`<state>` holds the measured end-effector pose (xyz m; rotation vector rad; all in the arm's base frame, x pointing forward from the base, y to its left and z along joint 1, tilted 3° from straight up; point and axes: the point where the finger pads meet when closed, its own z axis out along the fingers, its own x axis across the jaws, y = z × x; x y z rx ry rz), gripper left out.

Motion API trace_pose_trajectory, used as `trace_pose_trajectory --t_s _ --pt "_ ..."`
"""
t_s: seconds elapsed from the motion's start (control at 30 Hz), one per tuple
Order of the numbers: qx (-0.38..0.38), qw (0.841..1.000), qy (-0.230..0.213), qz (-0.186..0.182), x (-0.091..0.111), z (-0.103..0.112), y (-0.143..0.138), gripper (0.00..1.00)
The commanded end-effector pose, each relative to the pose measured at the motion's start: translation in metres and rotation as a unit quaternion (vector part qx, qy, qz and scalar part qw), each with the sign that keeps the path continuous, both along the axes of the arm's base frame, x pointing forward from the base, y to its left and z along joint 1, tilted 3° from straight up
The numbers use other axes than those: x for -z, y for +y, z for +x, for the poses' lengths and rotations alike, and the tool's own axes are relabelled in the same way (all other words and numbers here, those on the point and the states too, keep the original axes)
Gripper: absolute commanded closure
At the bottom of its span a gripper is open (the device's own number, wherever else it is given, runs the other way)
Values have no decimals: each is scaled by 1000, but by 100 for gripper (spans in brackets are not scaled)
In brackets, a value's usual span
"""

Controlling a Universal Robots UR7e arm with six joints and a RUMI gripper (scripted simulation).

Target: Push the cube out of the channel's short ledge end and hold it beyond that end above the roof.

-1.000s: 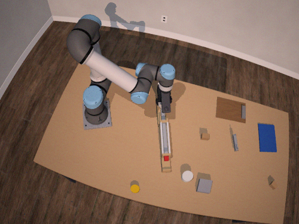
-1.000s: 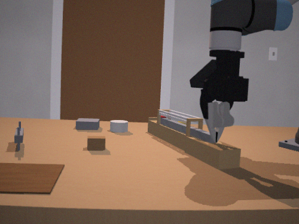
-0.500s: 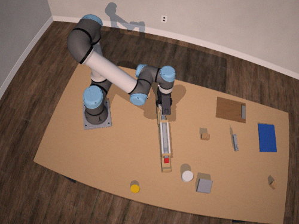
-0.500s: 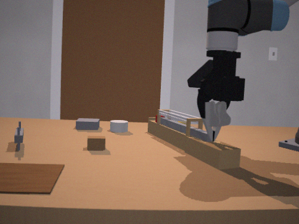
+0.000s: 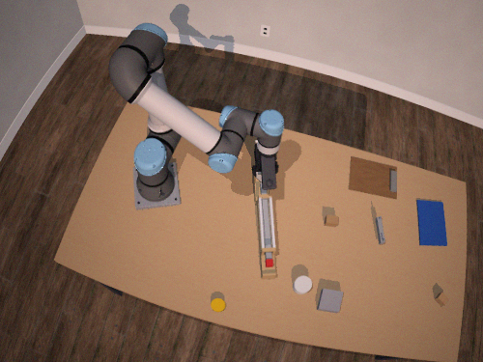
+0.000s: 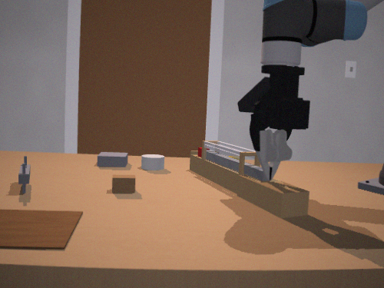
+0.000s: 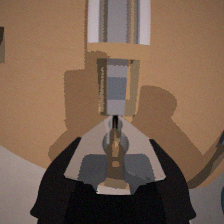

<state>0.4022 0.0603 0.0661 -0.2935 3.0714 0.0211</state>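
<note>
A long wooden channel [image 5: 267, 227] with a clear roof lies on the table, running away from the arm. A small red cube [image 5: 269, 263] sits at its far end on the short ledge, just past the roof; it also shows in the exterior view [image 6: 200, 151]. A grey bar [image 6: 234, 161] lies inside the channel. My gripper [image 6: 271, 177] is shut and points down at the channel's near open end, its tips right behind the bar's near end [image 7: 116, 90]. In the wrist view the closed fingertips [image 7: 115, 120] touch or nearly touch that bar end.
A white cylinder [image 5: 302, 284], a grey block [image 5: 330, 299] and a yellow disc [image 5: 217, 304] lie near the channel's far end. A small brown cube [image 5: 331, 220], a grey tool [image 5: 380, 229], a blue pad [image 5: 431, 222] and a brown board [image 5: 373, 177] lie to the right.
</note>
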Motion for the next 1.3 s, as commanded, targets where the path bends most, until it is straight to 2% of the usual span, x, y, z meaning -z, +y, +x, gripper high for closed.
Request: trace_pose_trajectory --t_s 0.0,0.17,0.3,0.37,0.57,0.67,1.27 --pt "0 1000 -1 0 0 1 -4 100" --pt "0 1000 -1 0 -2 1 -6 100" --pt "0 1000 -1 0 -18 0 -6 100" --pt "0 1000 -1 0 -18 0 -6 100" --pt "0 1000 -1 0 -57 -2 -7 100" --pt "0 1000 -1 0 -68 -2 -7 100" --pt "0 1000 -1 0 -70 -2 -7 100"
